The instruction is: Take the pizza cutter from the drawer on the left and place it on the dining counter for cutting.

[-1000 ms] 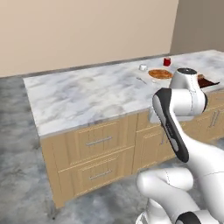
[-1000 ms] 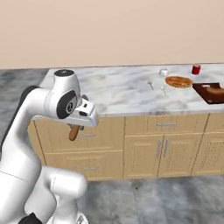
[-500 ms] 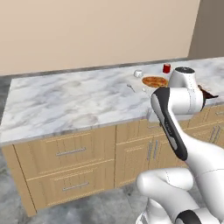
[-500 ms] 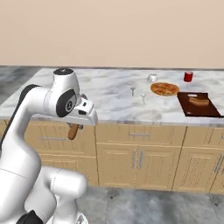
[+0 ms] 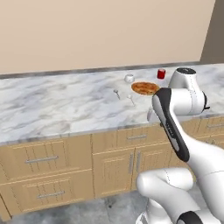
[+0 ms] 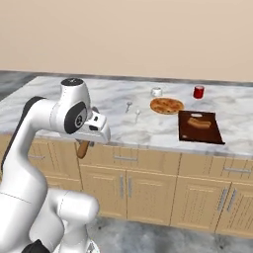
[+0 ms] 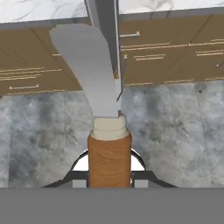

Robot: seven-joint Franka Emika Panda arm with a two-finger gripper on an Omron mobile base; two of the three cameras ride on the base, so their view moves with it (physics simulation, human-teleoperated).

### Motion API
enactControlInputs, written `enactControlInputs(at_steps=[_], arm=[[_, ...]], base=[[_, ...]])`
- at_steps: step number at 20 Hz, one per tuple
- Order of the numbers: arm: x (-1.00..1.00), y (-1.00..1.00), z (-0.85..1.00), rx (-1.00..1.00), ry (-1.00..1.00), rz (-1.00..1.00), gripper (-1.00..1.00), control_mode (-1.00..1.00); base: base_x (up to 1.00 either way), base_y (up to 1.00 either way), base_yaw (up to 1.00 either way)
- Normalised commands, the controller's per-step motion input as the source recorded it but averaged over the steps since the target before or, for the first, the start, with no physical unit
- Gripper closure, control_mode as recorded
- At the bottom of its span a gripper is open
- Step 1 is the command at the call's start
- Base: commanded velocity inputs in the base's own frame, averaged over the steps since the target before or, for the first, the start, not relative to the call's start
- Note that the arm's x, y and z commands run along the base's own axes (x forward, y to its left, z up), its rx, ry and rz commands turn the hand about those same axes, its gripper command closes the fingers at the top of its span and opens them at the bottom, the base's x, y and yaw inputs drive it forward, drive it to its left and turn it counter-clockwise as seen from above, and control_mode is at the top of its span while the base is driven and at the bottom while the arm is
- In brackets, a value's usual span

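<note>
My gripper [image 6: 85, 143] is shut on the pizza cutter [image 6: 82, 148], whose brown wooden handle hangs below the hand, in front of the counter's base and lower than the marble top. In the hand view the handle [image 7: 109, 155] stands between the fingertips and the grey metal wheel [image 7: 85, 65] rises above it, seen against the floor and cabinet fronts. The dining counter [image 5: 65, 109], with its grey-veined white marble top, runs across in front of me. Two shut light-wood drawers [image 5: 41, 159] with horizontal silver pulls sit in its base at the left.
On the marble lie a pizza [image 6: 166, 105], a red cup [image 6: 198, 91], a small white cup [image 6: 156, 92], two small utensils [image 6: 132, 109] and a dark cutting board [image 6: 198, 126] with food on it. Cabinet doors [image 6: 123, 187] with vertical pulls fill the base below.
The whole picture has shifted: the base has driven, so the counter now lies closer and square ahead. The gripper still holds the pizza cutter in the same pose.
</note>
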Motion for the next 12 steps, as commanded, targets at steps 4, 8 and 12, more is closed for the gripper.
enactControlInputs(at_steps=[4, 8, 12], arm=[[0.00, 0.00, 0.00, 0.00, 0.00, 0.00, 1.00, 1.00], [0.00, 0.00, 0.00, 0.00, 0.00, 0.00, 1.00, 1.00], [0.00, 0.00, 0.00, 0.00, 0.00, 0.00, 1.00, 1.00]], base=[[0.53, -0.45, 0.10], [0.54, -0.42, 0.06], [0.42, -0.54, 0.04]])
